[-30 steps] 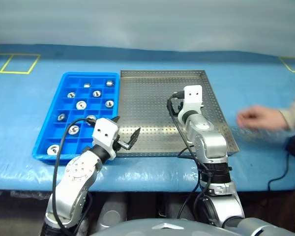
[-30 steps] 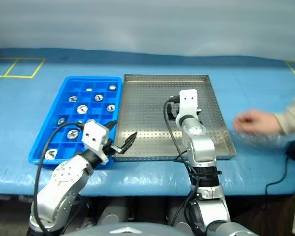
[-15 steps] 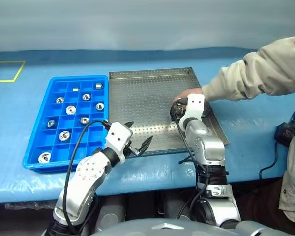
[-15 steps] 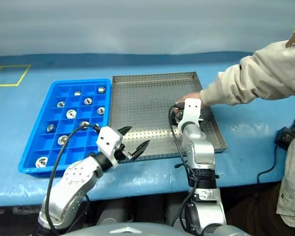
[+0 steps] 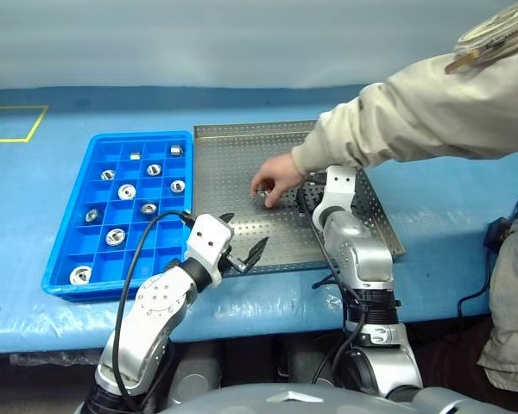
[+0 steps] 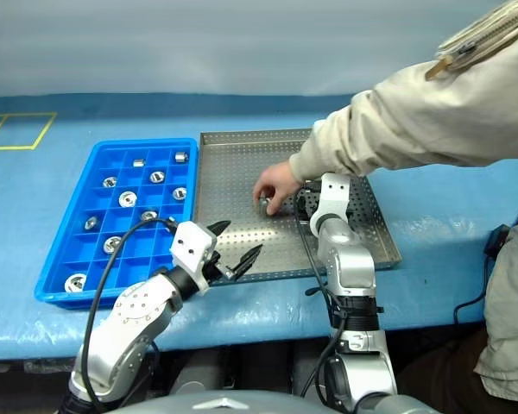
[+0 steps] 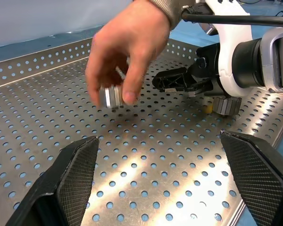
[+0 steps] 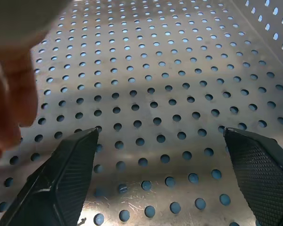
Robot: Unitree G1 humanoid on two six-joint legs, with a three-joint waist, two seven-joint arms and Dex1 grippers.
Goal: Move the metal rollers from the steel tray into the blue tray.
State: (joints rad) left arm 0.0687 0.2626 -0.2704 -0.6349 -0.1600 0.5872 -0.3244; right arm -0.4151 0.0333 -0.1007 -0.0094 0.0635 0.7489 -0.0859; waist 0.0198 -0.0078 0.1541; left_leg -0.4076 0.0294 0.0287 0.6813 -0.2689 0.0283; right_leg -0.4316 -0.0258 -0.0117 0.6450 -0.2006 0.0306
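Presently one roller [image 7: 112, 96] is pinched in the fingertips of a person's hand [image 5: 276, 179], just above the perforated floor of the steel tray [image 5: 233, 155], about mid-tray. Ten more rollers [image 5: 127, 191] are seen lying singly in compartments of the blue tray [image 5: 65, 250], which sits touching the steel tray's left side on the blue-covered table [image 5: 449, 259]. No other roller can be made out loose on the steel floor.

The rollers are judged to be small, stiff and fairly heavy for their size, with a polished skin that would slip under hard fingertips and roll if laid on its side. A hold across the outer wall, with the pads square on opposite sides, is judged the safest; a grip by the rim or the centre hole would be likelier to let it squirt free.

The left pincer [image 5: 240, 250] is held wide apart and empty over the steel tray's near-left edge. The right pincer [image 8: 162, 155] is likewise spread fully and holds nothing, low over the tray floor just right of the hand. A sleeve [image 5: 414, 112] reaches in from the far right, across the tray's right side.
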